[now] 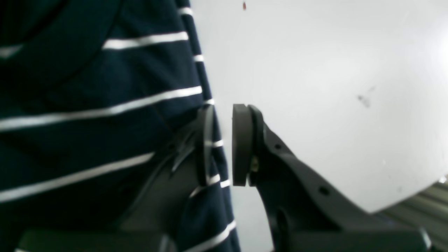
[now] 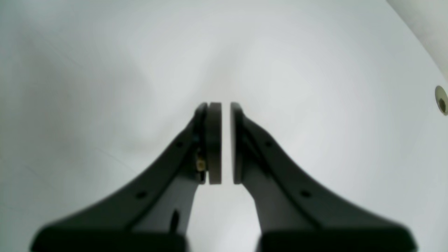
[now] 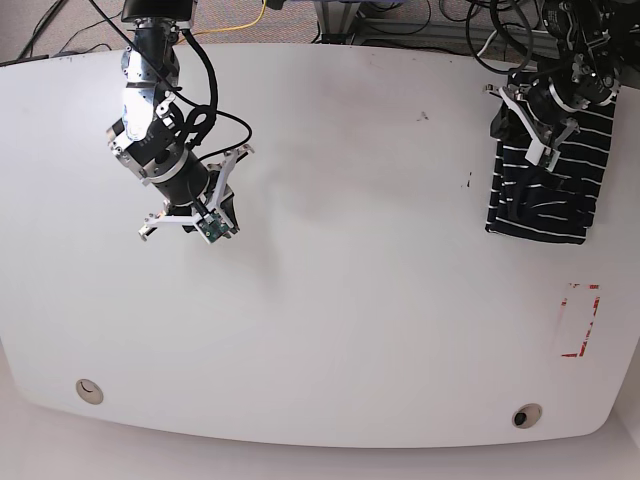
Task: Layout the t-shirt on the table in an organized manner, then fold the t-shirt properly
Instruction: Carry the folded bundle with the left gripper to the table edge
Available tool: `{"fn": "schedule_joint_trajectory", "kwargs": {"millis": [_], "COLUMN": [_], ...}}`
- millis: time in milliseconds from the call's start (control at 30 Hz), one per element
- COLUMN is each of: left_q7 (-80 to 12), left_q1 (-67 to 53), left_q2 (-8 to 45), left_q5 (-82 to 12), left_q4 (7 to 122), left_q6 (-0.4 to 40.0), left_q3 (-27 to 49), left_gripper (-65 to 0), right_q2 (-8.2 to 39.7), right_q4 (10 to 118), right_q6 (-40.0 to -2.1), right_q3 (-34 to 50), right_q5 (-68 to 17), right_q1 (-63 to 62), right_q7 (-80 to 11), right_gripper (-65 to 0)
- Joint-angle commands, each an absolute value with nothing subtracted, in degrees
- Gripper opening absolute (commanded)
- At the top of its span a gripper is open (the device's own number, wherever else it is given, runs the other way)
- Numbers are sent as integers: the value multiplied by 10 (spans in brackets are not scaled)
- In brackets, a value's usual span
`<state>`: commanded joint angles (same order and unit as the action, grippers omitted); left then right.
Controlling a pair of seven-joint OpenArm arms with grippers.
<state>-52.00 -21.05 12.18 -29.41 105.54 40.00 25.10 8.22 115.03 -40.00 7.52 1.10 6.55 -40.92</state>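
The t-shirt (image 3: 545,185), dark with thin white stripes, lies as a compact rectangle near the right edge of the white table (image 3: 350,300). My left gripper (image 3: 530,130) is at the shirt's upper left corner. In the left wrist view this left gripper (image 1: 224,143) is narrowly open, and the t-shirt's (image 1: 105,133) striped edge runs between the two pads with a sliver of table (image 1: 315,70) still showing beside it. Far off at the left, my right gripper (image 3: 222,210) hovers over bare tabletop. Its pads (image 2: 214,140) stand a thin slit apart with nothing between them.
A red rectangular outline (image 3: 578,320) marks the table below the shirt. Two round holes (image 3: 89,390) (image 3: 525,415) sit near the front edge, and a similar hole (image 2: 441,99) shows in the right wrist view. Cables and equipment crowd the floor behind the far edge (image 3: 330,45).
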Motion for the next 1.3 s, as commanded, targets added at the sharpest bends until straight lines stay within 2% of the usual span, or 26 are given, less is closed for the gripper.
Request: {"fn": "schedule_joint_trajectory", "kwargs": {"millis": [200,333,567,700,933,1133,1300], "left_q7": [-561,-546,-436,-368,-337,-302,-278], "left_q1": [-191,-187,-189,-186,-156,-155,-153], "left_q2": [75,65,66,67,67,89,104], "left_q5": [-292,-291,-285,-231,-144,-141,-140], "left_q4": [1106,1107,1104,1103,1007,924,857], "left_q6": [400,400,319,283,282,324,330], "left_q3": [253,269,272,270,269,281,309], "left_gripper": [-567,-568,-568,-565,-567,-568,-567], "right_q2": [82,82,82,80,79,79,79], "right_q4": [1151,1151,1149,1149,1149,1150,1151], "right_q6": [-400,-400,-400,-400,-400,-400,-400], "right_q3": [75,77,77,74,74,75,77], "right_q5": [12,13,13,11,10,10,11], "right_q1": [65,65,74,78,80,80,88], "right_q7": [-409,-409,-409,-409,-409,-409,-409], "right_gripper": [-615,-615,-615,-615,-615,-615,-615]}}
